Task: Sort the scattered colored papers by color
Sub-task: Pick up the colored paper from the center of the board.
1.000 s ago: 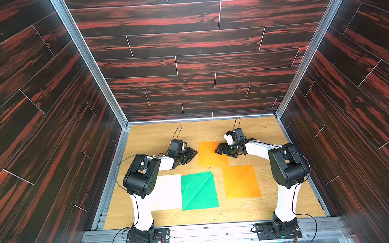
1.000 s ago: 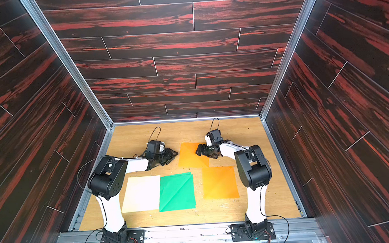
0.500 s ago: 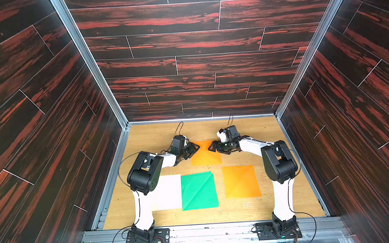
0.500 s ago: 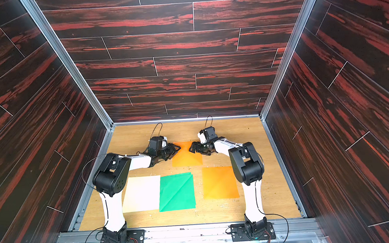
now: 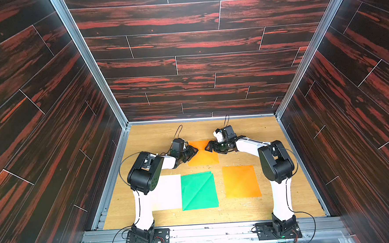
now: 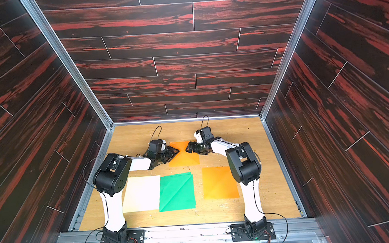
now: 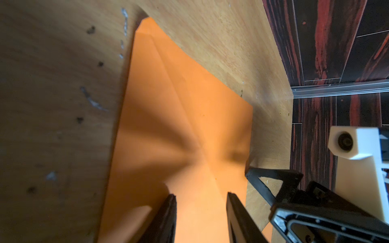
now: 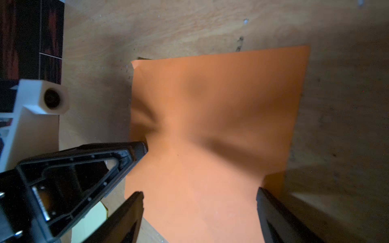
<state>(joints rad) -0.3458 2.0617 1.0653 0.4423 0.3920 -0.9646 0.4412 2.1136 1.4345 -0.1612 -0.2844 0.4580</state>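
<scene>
Honestly, the far orange sheet (image 5: 202, 157) could crumple or skid: both grippers crowd its opposite edges, and any inward squeeze would buckle it harder. It's thin, creased diagonally and humped in the middle, lying upper centre of the tabletop (image 5: 246, 128). The left gripper (image 5: 195, 150) is partly spread and the right gripper (image 5: 207, 146) spread wide. Neither seems to pinch it, though that's hard to tell. The other orange sheet (image 5: 240, 181), green sheet (image 5: 198, 190) and cream sheet (image 5: 168, 192) sit lower.

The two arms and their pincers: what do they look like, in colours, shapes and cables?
The left arm and the right arm have white links, bulky black joint housings and black base plates. A thin black cable loops along each. The left pincer and the right pincer are black, with hollow triangular fingers. A white block sits on each wrist.
</scene>
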